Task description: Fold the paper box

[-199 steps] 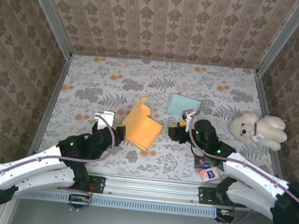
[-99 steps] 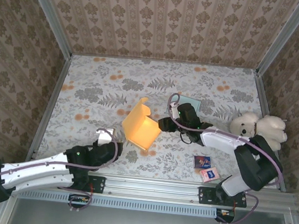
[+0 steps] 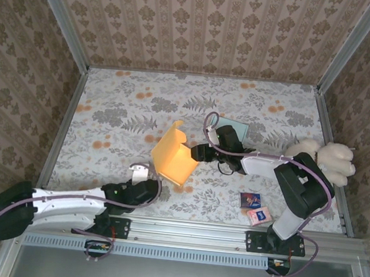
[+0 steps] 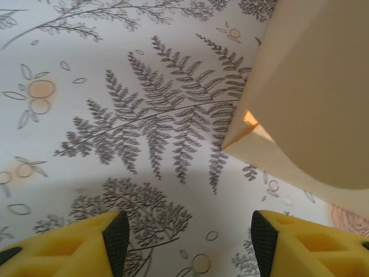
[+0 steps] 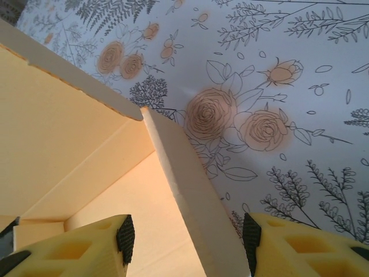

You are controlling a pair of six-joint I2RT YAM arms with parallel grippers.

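The orange paper box (image 3: 175,156) lies half-folded mid-table, one flap raised at its far side. My right gripper (image 3: 197,152) is at the box's right edge. In the right wrist view the right gripper (image 5: 187,236) is open and straddles an upright wall of the paper box (image 5: 190,190), its left finger over the box's inside and its right finger outside. My left gripper (image 3: 155,187) sits just near and left of the box. It is open over bare tablecloth in the left wrist view (image 4: 184,242), with a corner of the paper box (image 4: 311,86) ahead to the right.
A teal card (image 3: 235,128) lies behind the right arm. A white teddy bear (image 3: 325,158) sits at the right wall. Two small picture cards (image 3: 251,200) (image 3: 259,216) lie near the front right. Patterned walls enclose the table on three sides.
The right arm moved left and down until its jaws straddle the box's right wall. The left arm pulled back toward the near edge, away from the box, which stayed in place.
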